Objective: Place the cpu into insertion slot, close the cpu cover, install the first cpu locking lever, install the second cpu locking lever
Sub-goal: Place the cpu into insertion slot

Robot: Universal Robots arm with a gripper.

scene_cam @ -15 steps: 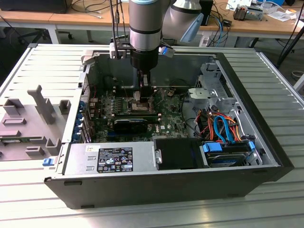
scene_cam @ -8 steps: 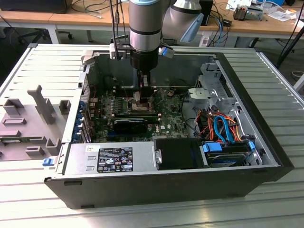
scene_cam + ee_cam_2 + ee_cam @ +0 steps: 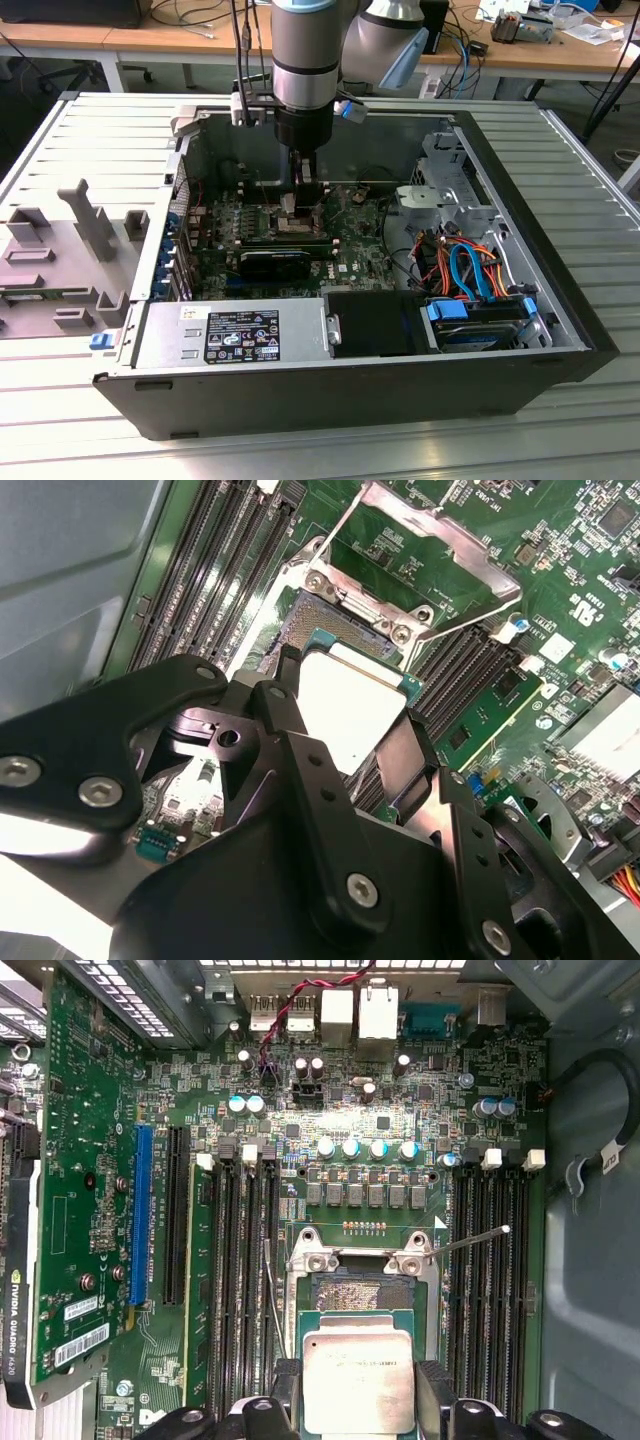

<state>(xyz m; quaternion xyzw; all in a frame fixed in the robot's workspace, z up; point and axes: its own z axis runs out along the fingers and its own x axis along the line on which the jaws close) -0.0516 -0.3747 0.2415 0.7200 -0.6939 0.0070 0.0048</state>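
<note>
Between the memory slots (image 3: pixel 245 1300), the claw (image 3: pixel 358 1390) grips the chip (image 3: pixel 357 1370) by two opposite edges, poised partly over the open socket (image 3: pixel 358 1295) (cover (image 3: pixel 440 530) tipped up, lever (image 3: pixel 470 1241) swung clear). I'd say: keep it level, square its corners to the socket, set it straight down, never slide.

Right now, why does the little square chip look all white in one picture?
In the second wrist view, glare off the cpu washes its metal top white; in the first wrist view it looks plain grey; in the exterior view the case is shadowy inside.
</note>
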